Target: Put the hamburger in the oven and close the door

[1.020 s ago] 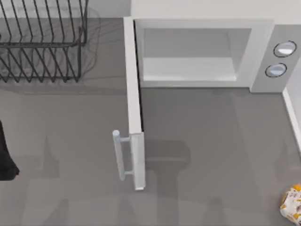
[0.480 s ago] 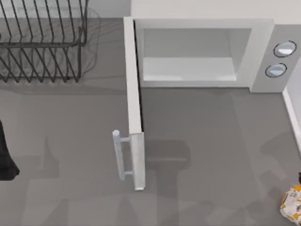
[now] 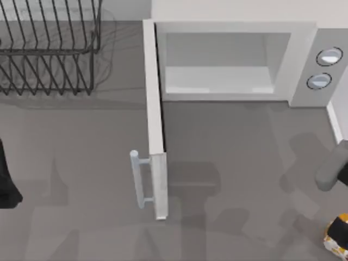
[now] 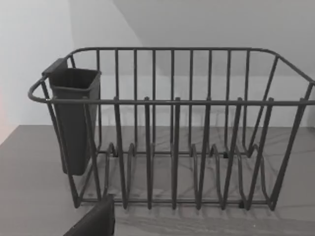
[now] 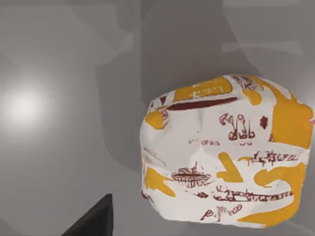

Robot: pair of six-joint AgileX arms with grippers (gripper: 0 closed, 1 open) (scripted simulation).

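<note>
The hamburger [image 3: 337, 239], a small lump in white, orange and yellow wrapping, lies on the table at the front right corner. My right arm [image 3: 330, 173] reaches in from the right edge just behind and above it. The right wrist view looks down on the hamburger [image 5: 224, 152] from close by, with a dark part of my right gripper [image 5: 91, 222] beside it and apart from it. The white oven [image 3: 228, 60] stands at the back with its cavity bare. Its door [image 3: 155, 125] is swung fully out toward the front, bar handle [image 3: 137, 179] on its left face.
A black wire dish rack [image 3: 46, 49] stands at the back left, also facing the left wrist camera as the rack [image 4: 172, 132] with a dark cup on one end. My left arm [image 3: 6, 182] is parked at the left edge. Grey table lies between door and hamburger.
My right arm has come into the top view from the right edge and now hangs over the hamburger's back side. The hamburger, oven door and left arm have not moved.
</note>
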